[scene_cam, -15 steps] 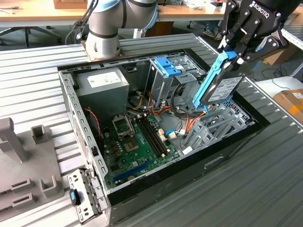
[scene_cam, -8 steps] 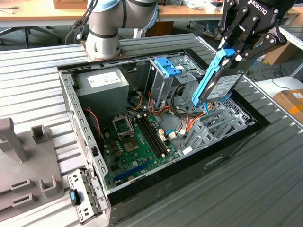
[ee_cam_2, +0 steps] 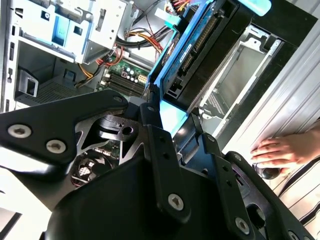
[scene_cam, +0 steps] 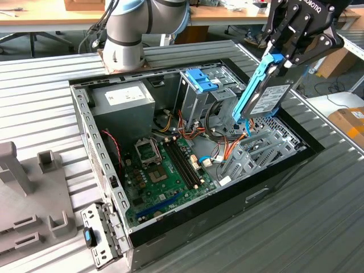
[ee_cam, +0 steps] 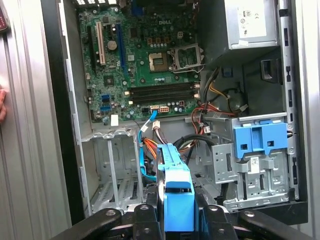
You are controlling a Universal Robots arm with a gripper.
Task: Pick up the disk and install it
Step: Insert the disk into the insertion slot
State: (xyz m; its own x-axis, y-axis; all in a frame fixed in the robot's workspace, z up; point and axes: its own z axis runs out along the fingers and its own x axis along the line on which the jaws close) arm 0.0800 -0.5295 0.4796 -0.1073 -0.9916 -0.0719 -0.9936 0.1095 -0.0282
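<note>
The disk (scene_cam: pixel 267 96), a grey drive with a white label and a bright blue carrier frame, hangs on edge and tilted above the open computer case (scene_cam: pixel 273 187), at the exterior view's right. My gripper (scene_cam: pixel 280 60) is shut on its upper end. In the second wrist view the fingers (ee_cam_2: pixel 159 131) clamp the disk (ee_cam_2: pixel 200 55) by its blue edge. In the first wrist view the disk's blue frame (ee_cam: pixel 175 185) points toward the case interior, above the gripper (ee_cam: pixel 177 217). Below the disk sits an open grey metal drive bay (scene_cam: pixel 261 151), also seen in the first wrist view (ee_cam: pixel 112 170).
Inside the case are a green motherboard (scene_cam: pixel 165 170), a grey power-supply box (scene_cam: pixel 122 105), a tall grey cage with a blue latch (scene_cam: pixel 200 79) and loose orange and black cables (scene_cam: pixel 224 145). A person's hand (ee_cam_2: pixel 285 150) rests on the ribbed table beside the case. A grey fixture (scene_cam: pixel 28 193) stands at the exterior view's left.
</note>
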